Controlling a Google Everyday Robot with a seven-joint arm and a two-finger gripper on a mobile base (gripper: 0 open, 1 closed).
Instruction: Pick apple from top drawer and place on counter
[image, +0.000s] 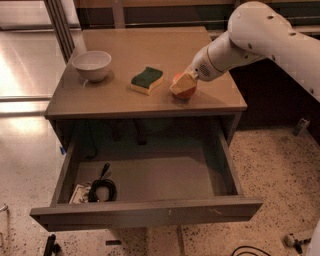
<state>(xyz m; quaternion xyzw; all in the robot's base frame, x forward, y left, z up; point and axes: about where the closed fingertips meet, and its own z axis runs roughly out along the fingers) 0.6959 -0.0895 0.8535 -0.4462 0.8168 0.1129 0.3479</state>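
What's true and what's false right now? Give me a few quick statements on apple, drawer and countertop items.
The wide grey-brown top drawer stands open. True.
The small red-orange apple lies in that drawer. False: it is on the tan-grey counter, at the gripper.
The white bowl sits between the apple and the green sponge. False: the sponge is in the middle.
A black cable coil lies in the drawer. True.
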